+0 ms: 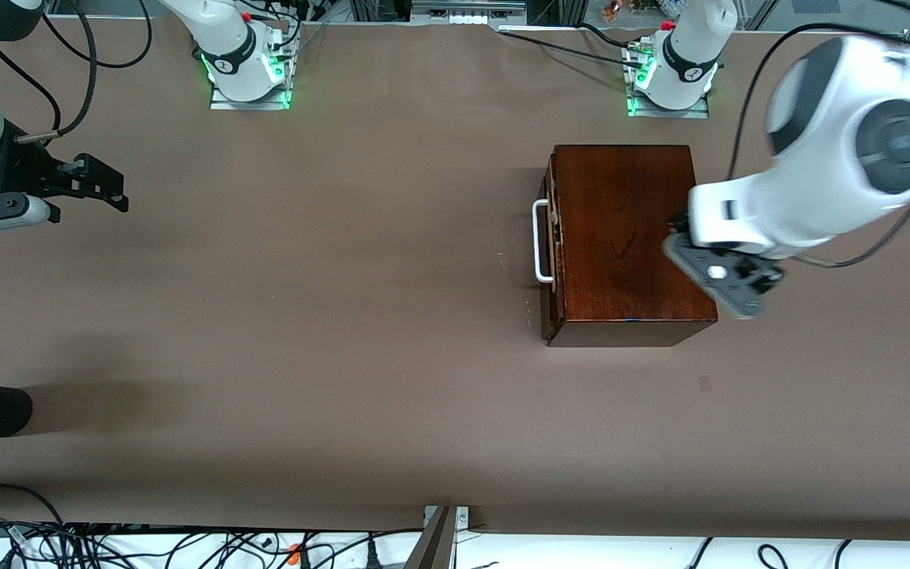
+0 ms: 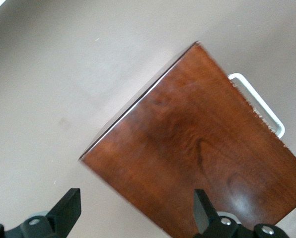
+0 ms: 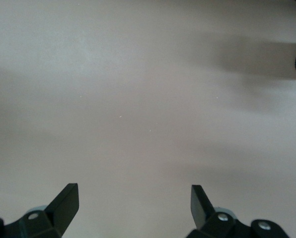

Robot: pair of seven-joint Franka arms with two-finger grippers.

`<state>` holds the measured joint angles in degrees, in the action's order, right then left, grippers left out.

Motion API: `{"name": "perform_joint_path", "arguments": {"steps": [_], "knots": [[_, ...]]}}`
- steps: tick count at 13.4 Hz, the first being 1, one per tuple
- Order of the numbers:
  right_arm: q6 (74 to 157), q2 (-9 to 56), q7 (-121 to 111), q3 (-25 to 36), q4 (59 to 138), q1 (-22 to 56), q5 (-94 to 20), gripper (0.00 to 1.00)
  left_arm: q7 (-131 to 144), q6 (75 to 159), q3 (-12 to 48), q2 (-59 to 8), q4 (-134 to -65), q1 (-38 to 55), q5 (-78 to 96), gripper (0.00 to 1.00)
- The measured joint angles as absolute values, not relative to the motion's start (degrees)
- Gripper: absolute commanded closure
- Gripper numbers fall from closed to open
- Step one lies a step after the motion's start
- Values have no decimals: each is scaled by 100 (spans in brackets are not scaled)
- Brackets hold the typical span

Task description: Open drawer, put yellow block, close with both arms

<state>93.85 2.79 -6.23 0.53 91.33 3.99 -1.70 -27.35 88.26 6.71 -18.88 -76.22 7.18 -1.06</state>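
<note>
Hovering over the wooden box (image 1: pixel 625 237) top, near the end away from the white handle (image 1: pixel 540 241): left gripper (image 2: pixel 134 210), fingers spread, empty. Drawer (image 1: pixel 552 261) nearly shut. Yellow block nowhere visible (possibly inside). Right gripper (image 3: pixel 134 204), spread, waiting well apart from box. Risk: pushing may slide the whole box.

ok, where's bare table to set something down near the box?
Bare: the wide stretch from the white handle of the wooden box toward the right gripper, plus the strip nearer the camera. Crowded: the box edge under the left gripper.
</note>
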Motion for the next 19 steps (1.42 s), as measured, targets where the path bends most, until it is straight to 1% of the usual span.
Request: {"name": "perform_joint_path", "arguments": {"steps": [2,4,6,8,9,11,12,14,19], "knots": [[9385,279,-623,53,9133,399,-170,0,-2495,8658,650,-1812,-7604,462,-35,0],[9385,279,-623,53,9133,399,-170,0,-2019,8597,525,-1701,-7617,424,-4,0],[9385,279,-623,53,9133,399,-170,0,-1174,8537,493,-1435,-7790,427,-1,0],[9385,280,-623,53,9133,399,-170,0,-215,8750,462,-1003,-8231,429,12,0],[9385,281,-623,53,9133,399,-170,0,55,9003,409,-726,-8588,429,63,0],[9385,281,-623,53,9133,399,-170,0,141,9353,273,-199,-9290,428,125,0],[9385,281,-623,53,9133,399,-170,0,56,9425,239,-36,-9493,428,125,0],[9385,281,-623,53,9133,399,-170,0,-105,9447,196,108,-9674,427,125,0],[9384,282,-623,53,9133,399,-170,0,-180,9273,69,115,-9725,427,125,0]]}}
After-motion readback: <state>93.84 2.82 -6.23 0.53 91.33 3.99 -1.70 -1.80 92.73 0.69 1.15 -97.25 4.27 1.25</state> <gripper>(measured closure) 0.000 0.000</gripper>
